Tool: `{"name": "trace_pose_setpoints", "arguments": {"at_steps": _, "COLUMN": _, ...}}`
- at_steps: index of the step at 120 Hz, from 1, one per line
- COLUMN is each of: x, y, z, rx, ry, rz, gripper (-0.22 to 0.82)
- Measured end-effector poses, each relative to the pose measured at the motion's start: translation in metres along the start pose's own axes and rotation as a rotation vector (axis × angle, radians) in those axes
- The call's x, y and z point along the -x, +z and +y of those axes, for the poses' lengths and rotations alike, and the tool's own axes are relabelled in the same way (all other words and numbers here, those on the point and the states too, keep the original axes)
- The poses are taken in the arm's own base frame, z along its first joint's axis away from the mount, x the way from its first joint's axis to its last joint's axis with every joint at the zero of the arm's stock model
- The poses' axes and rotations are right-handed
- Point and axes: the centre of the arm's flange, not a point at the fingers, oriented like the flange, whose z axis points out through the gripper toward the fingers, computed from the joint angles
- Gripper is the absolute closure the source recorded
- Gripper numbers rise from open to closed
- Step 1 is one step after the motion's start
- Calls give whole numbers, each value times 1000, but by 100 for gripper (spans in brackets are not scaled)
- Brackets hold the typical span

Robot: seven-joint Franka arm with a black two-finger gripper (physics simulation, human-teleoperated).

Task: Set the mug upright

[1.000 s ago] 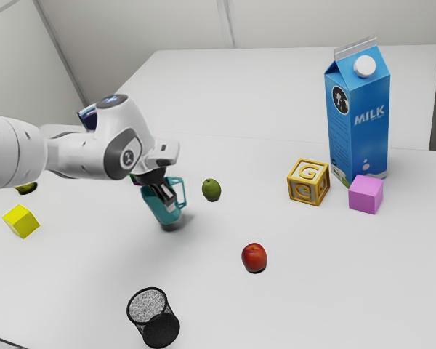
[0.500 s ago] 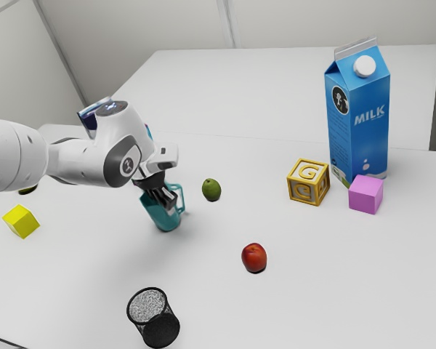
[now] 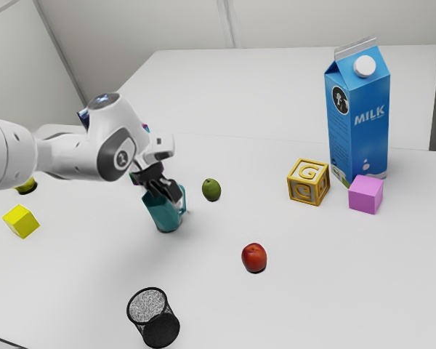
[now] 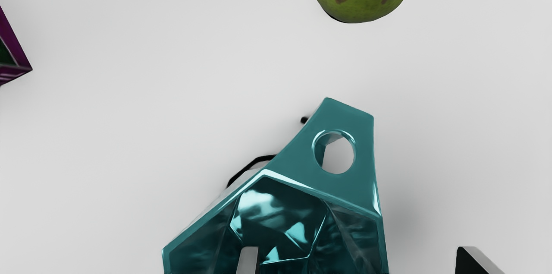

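Observation:
The gripper (image 3: 172, 192) is over the rim of the teal mug (image 3: 164, 217) in the exterior view. The mug stands base down on the table, its handle toward the exterior view's right; a slight tilt cannot be ruled out. Looking down from the hand, I see the open mouth of the mug (image 4: 345, 192) and its handle pointing toward the green fruit. The gripper (image 4: 360, 261) is open, one finger over the mug's mouth and the other outside its wall, with bare table showing between wall and outer finger.
A green fruit (image 3: 211, 190) lies beside the handle, a red fruit (image 3: 254, 257) farther off. Around stand a mesh cup (image 3: 152, 318), yellow cube (image 3: 21, 221), letter block (image 3: 308, 181), pink cube (image 3: 366, 194) and milk carton (image 3: 360, 113). A purple-edged object (image 4: 15, 49) is near the hand.
The mug, tilted with its base over a dark shadow a second ago, has come down onto its base. The fingers have parted from it, and my hand has risen slightly.

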Motion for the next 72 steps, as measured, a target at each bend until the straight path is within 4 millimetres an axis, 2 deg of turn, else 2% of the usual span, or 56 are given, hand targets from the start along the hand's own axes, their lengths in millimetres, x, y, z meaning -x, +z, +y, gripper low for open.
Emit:
{"name": "trace_pose_setpoints", "arguments": {"at_steps": 16, "x": -3, "y": -22, "z": 1, "rx": 8, "ry": -4, "rz": 39, "gripper": 7}}
{"name": "trace_pose_setpoints", "arguments": {"at_steps": 24, "x": -12, "y": -37, "z": -1, "rx": 5, "ry": -6, "rz": 60, "gripper": 5}}
{"name": "trace_pose_setpoints", "arguments": {"at_steps": 39, "x": -53, "y": -86, "z": -14, "rx": -19, "ry": -12, "rz": 89, "gripper": 3}}
{"name": "trace_pose_setpoints", "arguments": {"at_steps": 50, "x": -86, "y": -124, "z": -32, "rx": -48, "ry": -26, "rz": 71, "gripper": 2}}
{"name": "trace_pose_setpoints", "arguments": {"at_steps": 58, "x": -103, "y": -140, "z": -47, "rx": -57, "ry": -45, "rz": 37, "gripper": 1}}
{"name": "trace_pose_setpoints", "arguments": {"at_steps": 72, "x": -119, "y": -149, "z": -54, "rx": -49, "ry": -59, "rz": -35, "gripper": 1}}
